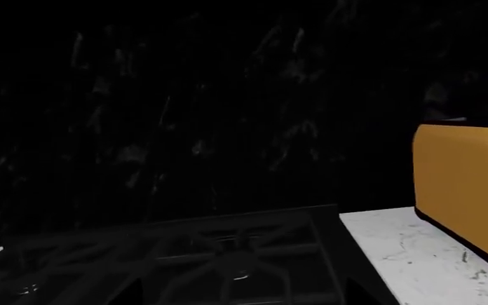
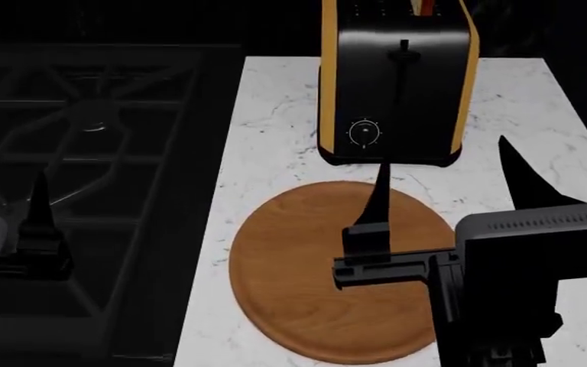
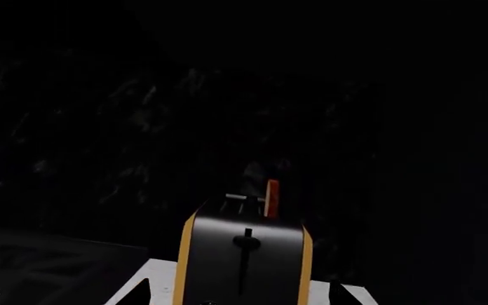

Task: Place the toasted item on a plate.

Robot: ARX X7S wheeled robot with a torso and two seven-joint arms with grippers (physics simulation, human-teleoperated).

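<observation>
No readable writing anywhere. The toasted item point(image 3: 271, 198) pokes from the toaster point(image 2: 396, 76) at the desk's point(image 2: 273, 115) far edge; right claw point(image 2: 446, 199) spread above the plate point(image 2: 283, 283); left claw's point(image 2: 37, 222) state, can't tell.

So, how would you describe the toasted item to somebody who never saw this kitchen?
Find the white counter beside the dark stove, then the black toaster behind the wooden plate. The slice pokes up from a top slot, thin and reddish-orange, the only small bright thing there.

Toasted item point(image 3: 271, 198) mostly sunk in toaster point(image 3: 244, 257); plate point(image 2: 293, 267) partly hidden
</observation>
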